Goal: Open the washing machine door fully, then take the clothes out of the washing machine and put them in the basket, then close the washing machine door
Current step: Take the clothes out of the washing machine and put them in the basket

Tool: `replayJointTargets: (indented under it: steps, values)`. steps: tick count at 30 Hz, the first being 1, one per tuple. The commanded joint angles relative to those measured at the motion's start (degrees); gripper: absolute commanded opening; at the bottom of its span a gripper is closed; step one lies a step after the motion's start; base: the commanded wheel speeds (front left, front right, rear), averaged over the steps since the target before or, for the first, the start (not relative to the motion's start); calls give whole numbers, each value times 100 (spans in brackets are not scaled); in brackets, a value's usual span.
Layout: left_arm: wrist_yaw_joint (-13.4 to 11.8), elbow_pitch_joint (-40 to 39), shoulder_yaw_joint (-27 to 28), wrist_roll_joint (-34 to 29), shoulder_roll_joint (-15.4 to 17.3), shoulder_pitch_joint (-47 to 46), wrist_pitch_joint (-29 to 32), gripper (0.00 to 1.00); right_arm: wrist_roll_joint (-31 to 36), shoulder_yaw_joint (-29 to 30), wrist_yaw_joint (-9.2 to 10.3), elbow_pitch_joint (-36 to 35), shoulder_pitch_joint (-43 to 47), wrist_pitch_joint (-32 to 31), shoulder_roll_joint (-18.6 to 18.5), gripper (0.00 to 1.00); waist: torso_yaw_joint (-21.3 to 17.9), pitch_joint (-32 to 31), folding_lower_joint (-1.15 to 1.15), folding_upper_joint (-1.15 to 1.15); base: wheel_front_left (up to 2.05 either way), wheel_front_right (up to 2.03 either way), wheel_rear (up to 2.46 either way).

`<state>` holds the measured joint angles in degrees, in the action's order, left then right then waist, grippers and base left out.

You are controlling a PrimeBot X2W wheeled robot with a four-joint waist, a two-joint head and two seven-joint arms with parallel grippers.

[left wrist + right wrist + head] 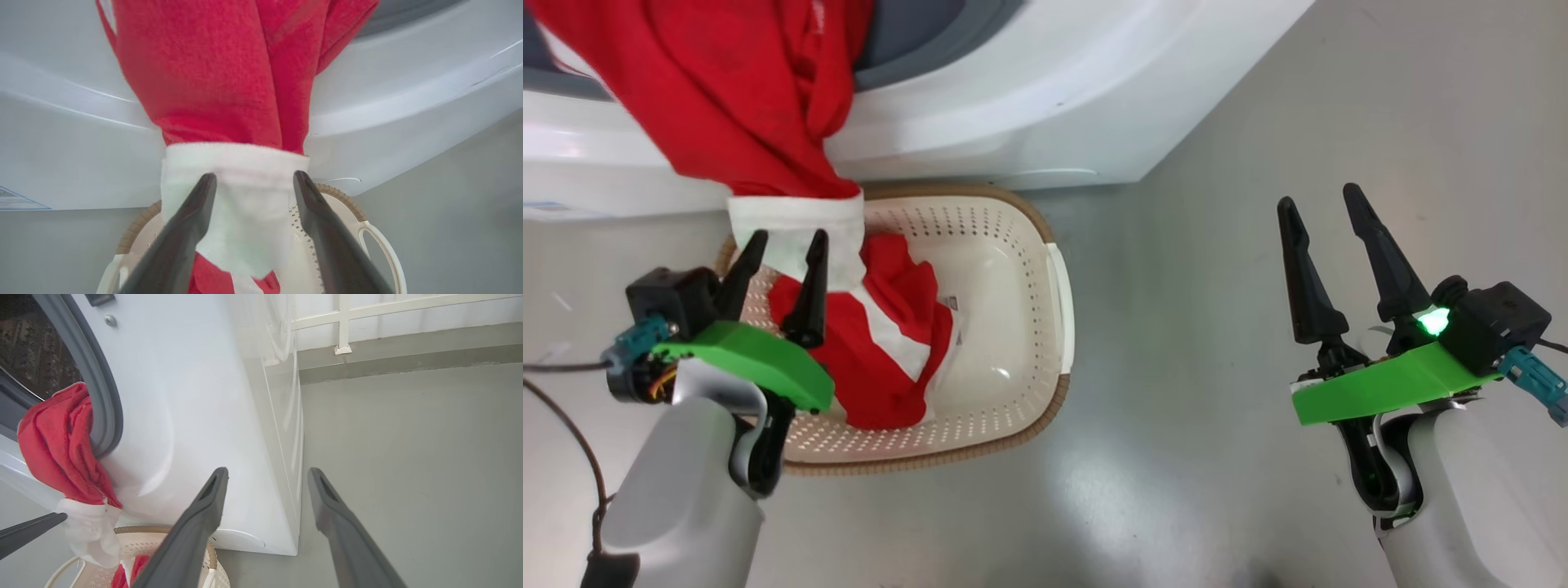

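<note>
Head view: smooth grey floor [1192, 327]. The left gripper [786, 238] has its fingers spread and pinches nothing. The white band of the clothes [735, 98] hangs just past its tips, and the red length runs away from the gripper into the mouth of the washing machine [1013, 106], with lower folds in the basket [1062, 310] beneath; the right gripper [1319, 198] is spread and empty, well off to the side. Left wrist view: the cloth hangs ahead of the tips, its long axis upright in view; whether it touches them is unclear. Right wrist view: the machine's white side lies ahead-left of the spread fingers, with a white railing [343, 322] beyond.
</note>
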<state>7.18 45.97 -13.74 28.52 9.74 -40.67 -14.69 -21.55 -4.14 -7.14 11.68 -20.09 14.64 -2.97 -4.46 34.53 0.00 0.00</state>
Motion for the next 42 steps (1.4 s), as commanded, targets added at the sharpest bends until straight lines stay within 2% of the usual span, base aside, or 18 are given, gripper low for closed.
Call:
replayJointTargets:
  steps: [1, 15, 30, 35, 42]
  values:
    - [31, -176, 206, -65, 152, 197, -30, 100, 62, -81, -35, -100, 186, 36, 9, 100, 100, -146, 0, 0, 0, 0, 0]
    - [31, -2138, 1124, -658, 1, 1615, -30, 100, 120, -42, -35, 15, 526, 36, 9, 100, 237, -754, 0, 0, 0, 0, 0]
    - [31, -3901, 2009, -989, -233, 3131, -30, 100, 180, 28, -35, -17, 681, 36, 9, 100, 251, -865, 0, 0, 0, 0, 0]
    - [31, -4249, 2149, -1060, -331, 3351, -30, 100, 195, 72, -35, -30, 687, 36, 9, 100, 265, -850, 0, 0, 0, 0, 0]
    - [31, -4307, 2119, -1045, -387, 3298, -30, 100, 200, 96, -35, -33, 679, 36, 9, 100, 280, -830, 0, 0, 0, 0, 0]
